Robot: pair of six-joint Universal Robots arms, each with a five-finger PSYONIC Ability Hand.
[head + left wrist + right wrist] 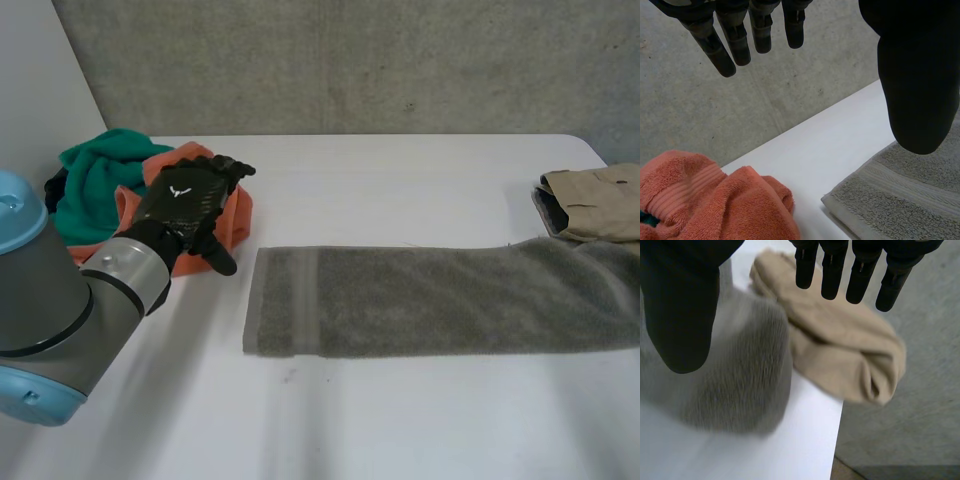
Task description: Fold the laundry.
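At the far left of the head view, a green cloth (95, 175) lies bunched in a heap with an orange towel (238, 215) at the table's (400, 430) back left. The left hand (188, 200) hovers above the orange towel with its fingers straight, its thumb apart, and nothing in its grasp. In its wrist view the fingertips (722, 62) hang free in the air, clear of both towels.

A grey towel (430, 300) lies flat as a long strip from the middle of the frame to the right edge. Its banded short end lies just right of the left hand. A folded beige garment (600, 200) sits at the upper right, touching the grey towel's far end.

The right hand (682, 305) hangs above that far end, beside the beige garment. Its fingers are straight and it holds nothing.

The grey towel looks laid out and ready for an end-to-end fold. Next, the right hand likely needs to lower onto the far end, pinch it and carry it over to the left, keeping clear of the beige garment.
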